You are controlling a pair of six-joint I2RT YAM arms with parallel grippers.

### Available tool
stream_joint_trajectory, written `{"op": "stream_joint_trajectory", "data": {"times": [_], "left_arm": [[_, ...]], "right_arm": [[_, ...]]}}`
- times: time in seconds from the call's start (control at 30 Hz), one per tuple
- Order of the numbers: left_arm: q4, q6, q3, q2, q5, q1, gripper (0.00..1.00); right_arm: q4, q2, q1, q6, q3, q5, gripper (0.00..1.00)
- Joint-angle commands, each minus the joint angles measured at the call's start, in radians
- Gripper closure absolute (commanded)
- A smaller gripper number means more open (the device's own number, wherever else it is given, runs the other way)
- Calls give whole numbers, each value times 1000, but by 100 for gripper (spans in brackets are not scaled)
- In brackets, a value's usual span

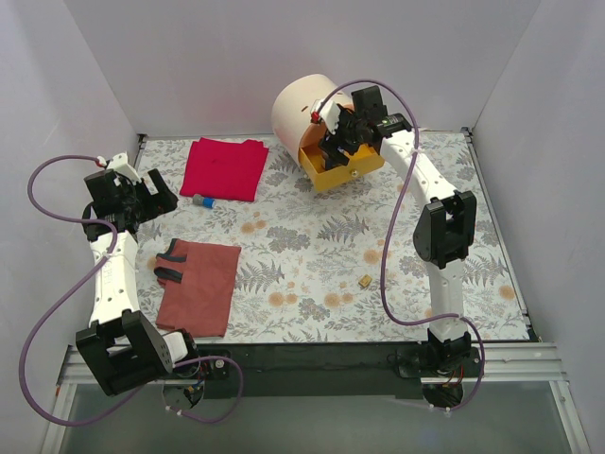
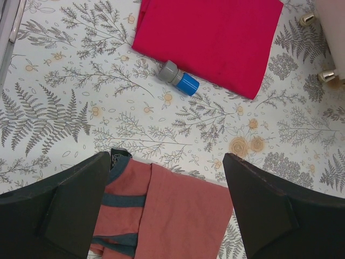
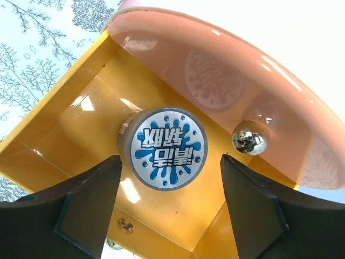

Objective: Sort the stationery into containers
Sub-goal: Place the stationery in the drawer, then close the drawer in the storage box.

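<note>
Cream drum cabinet [image 1: 301, 106], smooth and rounded; its glossy yellow drawer [image 3: 64, 140] stands open. Small round can stands upright inside: blue-white splash label, lettering inverted, unreadable. My right gripper [image 3: 170, 164] is spread wide over it. My left gripper [image 2: 166, 160] is wide too, holding nothing.

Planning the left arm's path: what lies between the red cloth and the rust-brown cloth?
Left wrist view: a small blue-and-grey cylinder, near the red cloth's edge.
</note>
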Motion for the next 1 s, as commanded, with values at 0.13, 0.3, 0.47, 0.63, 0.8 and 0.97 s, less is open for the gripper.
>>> {"op": "stream_joint_trajectory", "data": {"times": [0.13,0.3,0.47,0.63,0.8,0.97], "left_arm": [[15,-13,11,3,31,-3,13],[24,-14,4,1,45,-5,13],[36,-25,9,7,62,-3,13],[58,-30,21,15,89,-3,13],[76,-42,57,55,118,-22,13],[95,-60,129,99,157,-54,13]], "right_arm": [[62,-27,-8,37,16,32,15],[63,-114,-21,64,-19,37,15],[67,-220,-48,95,-111,17,17],[77,-302,-91,120,-192,5,20],[85,-351,-127,179,-269,-20,27],[87,-406,-133,196,-358,-29,56]]}}
